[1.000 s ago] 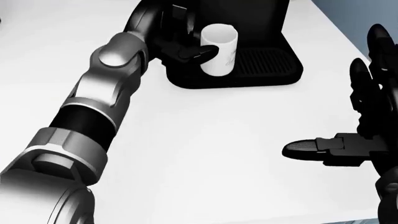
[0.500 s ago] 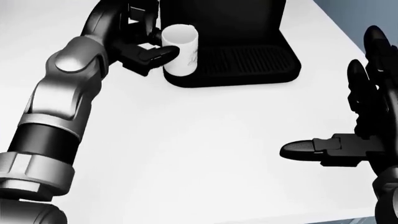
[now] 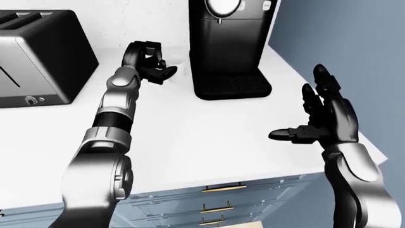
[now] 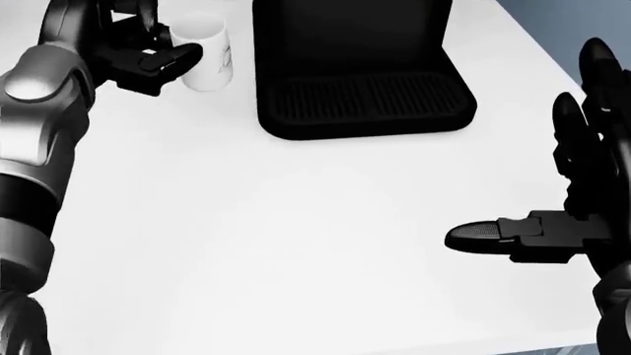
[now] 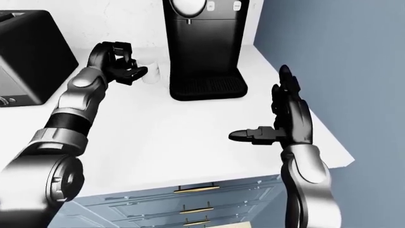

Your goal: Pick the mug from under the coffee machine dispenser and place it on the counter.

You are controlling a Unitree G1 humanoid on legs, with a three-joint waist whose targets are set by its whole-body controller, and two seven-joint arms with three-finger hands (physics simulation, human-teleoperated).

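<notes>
Both of my hands show in the head view, with the coffee machine point(image 4: 355, 70) standing between them on the white counter point(image 4: 296, 244). I have my left hand point(image 4: 148, 55) clenched around the white mug point(image 4: 205, 53), one black finger lying across its near side. The mug is off the machine's ribbed drip tray point(image 4: 367, 100) and sits to the left of the coffee machine, close beside its base; whether its bottom touches the counter or hangs just above it I cannot tell. It stands upright, with a faint grey print on the side that faces the machine.

My right hand point(image 4: 582, 192) is well to the right of the coffee machine and lower in the view, over the counter's right edge. It grasps nothing: the fingers are spread and point up, and the thumb sticks out sideways toward the left over bare counter.

In the left-eye view a black and silver toaster point(image 3: 38, 57) stands far to the left of the coffee machine, beyond my left arm. Below the counter edge are blue-grey drawer fronts point(image 3: 218, 204) with brass handles.
</notes>
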